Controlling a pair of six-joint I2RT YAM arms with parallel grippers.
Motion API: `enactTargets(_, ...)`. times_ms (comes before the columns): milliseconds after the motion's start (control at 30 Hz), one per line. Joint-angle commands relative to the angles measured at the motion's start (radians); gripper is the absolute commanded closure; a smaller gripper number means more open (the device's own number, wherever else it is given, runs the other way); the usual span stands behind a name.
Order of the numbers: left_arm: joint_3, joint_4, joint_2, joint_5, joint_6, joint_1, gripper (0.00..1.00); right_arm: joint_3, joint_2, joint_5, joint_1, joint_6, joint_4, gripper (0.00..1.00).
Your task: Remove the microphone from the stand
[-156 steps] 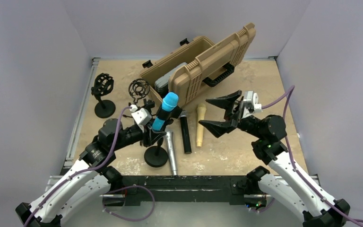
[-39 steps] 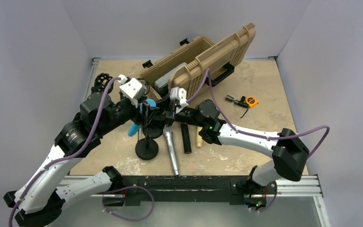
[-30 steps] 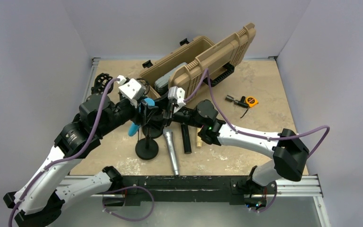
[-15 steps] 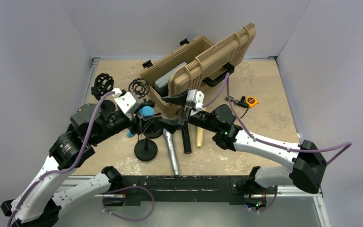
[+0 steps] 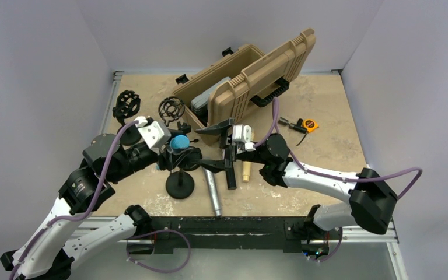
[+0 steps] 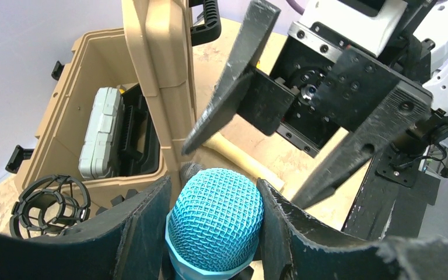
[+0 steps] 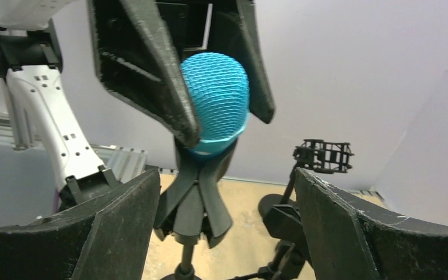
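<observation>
The blue microphone [image 5: 179, 143] has a mesh head and sits at the top of a black stand [image 5: 179, 185]. My left gripper [image 5: 178, 147] is shut on its head. In the left wrist view both fingers press the head [image 6: 216, 224] from either side. My right gripper [image 5: 214, 146] is open and empty just right of the stand, facing it. In the right wrist view the head [image 7: 216, 99] sits above the stand's clip [image 7: 201, 198], between my left fingers. The microphone's body is hidden.
An open tan case [image 5: 251, 76] stands behind. A silver microphone [image 5: 212, 189], a black one [image 5: 231, 169] and a beige one [image 5: 246, 166] lie right of the stand. Two shock mounts [image 5: 127, 105] [image 5: 171, 109] stand at the back left. A tape measure [image 5: 310, 124] lies at the right.
My right gripper has let go near the clip, drawn back to the right and opened wide. My left gripper has stayed on the blue head and sunk slightly.
</observation>
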Motion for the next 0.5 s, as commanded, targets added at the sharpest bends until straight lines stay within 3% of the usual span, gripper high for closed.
enactTargets(0, -0.027, 0.007, -0.007, -0.044, 0.0, 0.003, 1.0, -0.025, 0.01, -0.056, 0.023, 0.06, 0.147, 0.18)
enactTargets(333, -0.07, 0.065, -0.055, -0.07, -0.028, 0.004, 1.0, -0.039, 0.071, 0.117, 0.078, 0.101, 0.207, 0.21)
enactTargets(467, -0.078, 0.07, -0.054, -0.054, -0.034, 0.004, 1.0, -0.037, 0.094, 0.11, 0.078, 0.119, 0.234, 0.22)
